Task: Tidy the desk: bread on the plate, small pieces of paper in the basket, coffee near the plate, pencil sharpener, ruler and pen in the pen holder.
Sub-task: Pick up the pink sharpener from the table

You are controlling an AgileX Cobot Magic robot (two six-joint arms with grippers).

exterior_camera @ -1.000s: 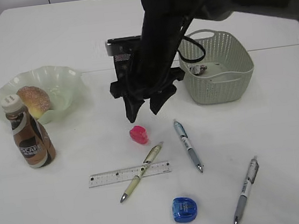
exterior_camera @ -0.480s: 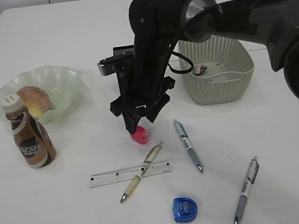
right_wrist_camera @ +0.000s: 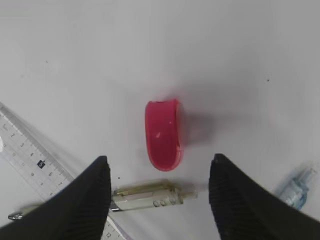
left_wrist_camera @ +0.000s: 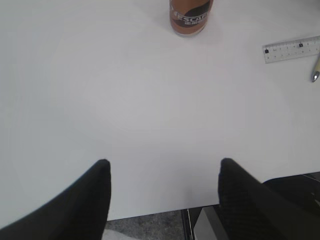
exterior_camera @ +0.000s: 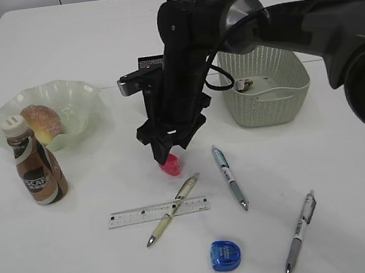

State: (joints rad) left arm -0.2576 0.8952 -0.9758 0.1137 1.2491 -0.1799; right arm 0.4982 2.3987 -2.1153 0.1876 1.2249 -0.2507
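1. In the exterior view we see the right claw (exterior_camera: 168,152) hanging low over the white worktop (exterior_camera: 84,259), its tips right above a pink pencil sharpener (exterior_camera: 169,165). Whether it touches the sharpener we cannot tell from here. On the left, the bread (exterior_camera: 41,123) lies in the wavy green plate (exterior_camera: 72,96), and the coffee (exterior_camera: 35,164) stands upright just in front of the plate. The basket (exterior_camera: 267,94) sits to the right of the arm with a small piece of paper (exterior_camera: 242,85) inside. The ruler (exterior_camera: 159,211) lies flat near the front with an olive pen (exterior_camera: 173,209) crossing it. A blue-grip pen (exterior_camera: 229,176), a grey pen (exterior_camera: 300,232) and a blue pencil sharpener (exterior_camera: 224,255) lie apart on the worktop.

2. In the left wrist view we find the left claw (left_wrist_camera: 162,192) spread wide and empty over bare worktop near its edge. The coffee's base (left_wrist_camera: 190,12) and the ruler's end (left_wrist_camera: 291,49) show at the top.

3. In the right wrist view the right claw (right_wrist_camera: 157,200) is spread wide, holding nothing. The pink pencil sharpener (right_wrist_camera: 163,134) lies on the worktop between its fingers (right_wrist_camera: 90,200), clear of both. The olive pen (right_wrist_camera: 150,196) and ruler (right_wrist_camera: 35,160) lie nearby.
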